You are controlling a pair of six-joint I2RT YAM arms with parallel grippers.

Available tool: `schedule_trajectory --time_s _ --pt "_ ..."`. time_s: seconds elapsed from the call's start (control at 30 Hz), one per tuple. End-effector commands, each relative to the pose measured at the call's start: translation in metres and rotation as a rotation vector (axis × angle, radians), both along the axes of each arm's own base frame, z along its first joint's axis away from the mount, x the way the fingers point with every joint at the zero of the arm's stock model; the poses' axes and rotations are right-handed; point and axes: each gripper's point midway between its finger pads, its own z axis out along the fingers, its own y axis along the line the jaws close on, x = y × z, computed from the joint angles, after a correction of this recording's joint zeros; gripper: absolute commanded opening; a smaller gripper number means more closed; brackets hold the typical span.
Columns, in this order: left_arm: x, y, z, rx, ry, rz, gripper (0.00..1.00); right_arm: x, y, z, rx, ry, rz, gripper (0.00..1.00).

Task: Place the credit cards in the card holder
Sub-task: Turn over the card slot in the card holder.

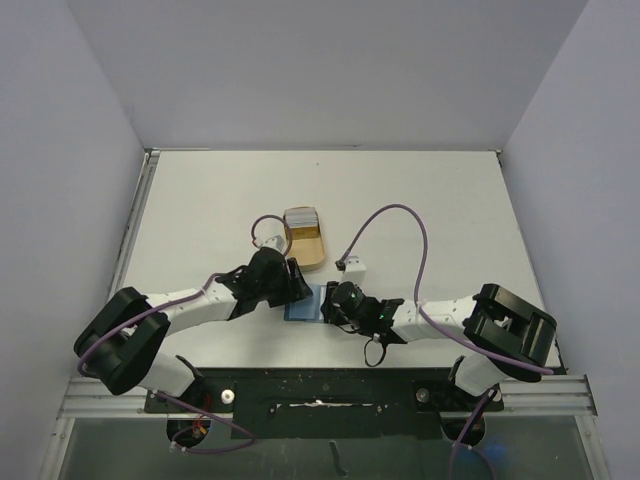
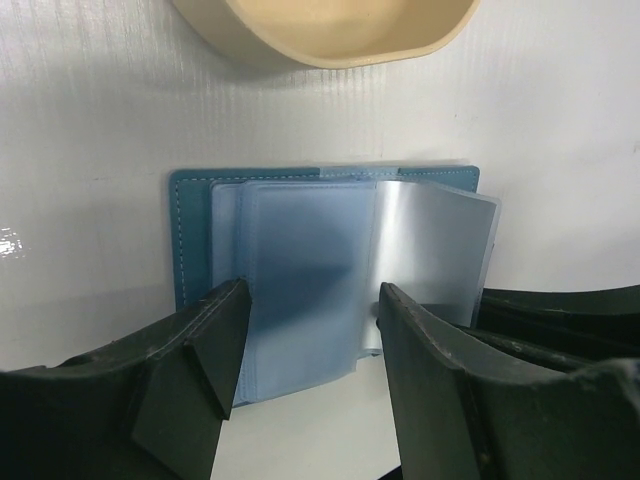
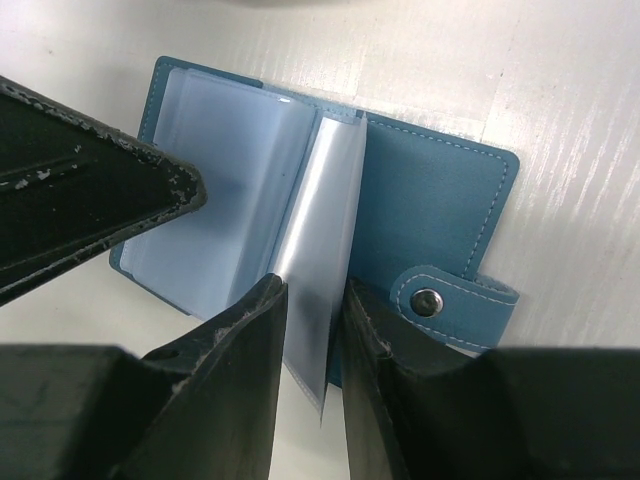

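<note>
1. The right gripper (image 3: 314, 300) jaws are clamping a clear sleeve (image 3: 322, 210) of the open card holder (image 3: 430, 190), mid-frame; lifting it gently seems best.
2. The left gripper (image 2: 308, 300) jaws are standing apart over its pages.
3. The credit cards (image 1: 301, 216) are lying just above centre.

Left gripper (image 2: 312, 300) and right gripper (image 3: 315, 300) flank the open card holder (image 2: 195, 230); tray (image 2: 330, 30) blocks just behind; far table (image 1: 430, 200) passable.

The top view looks steeply down from above and behind the robot, taking in the whole table (image 1: 430, 200). Both wrist cameras hang close over the open card holder (image 1: 303, 303) — lower centre of the overhead frame — one from the left, one from the right.
</note>
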Motion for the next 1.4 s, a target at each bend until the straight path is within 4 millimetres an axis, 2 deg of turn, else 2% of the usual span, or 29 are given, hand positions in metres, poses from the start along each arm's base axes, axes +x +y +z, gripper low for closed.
schedule_trajectory --time_s 0.0,0.27,0.67,1.37 --pt "0.006 -0.013 0.010 -0.046 -0.034 -0.008 0.54 -0.004 0.006 0.000 -0.015 0.000 0.017 0.28" --pt "-0.001 -0.023 0.014 -0.138 -0.013 -0.015 0.54 -0.006 0.004 -0.002 -0.016 -0.003 0.009 0.28" --pt "-0.001 -0.040 0.037 -0.279 -0.034 -0.028 0.53 -0.006 0.004 0.000 0.000 -0.010 0.010 0.28" --pt "0.000 -0.050 0.071 -0.428 -0.074 -0.022 0.54 -0.008 0.003 0.005 0.027 -0.025 0.019 0.32"
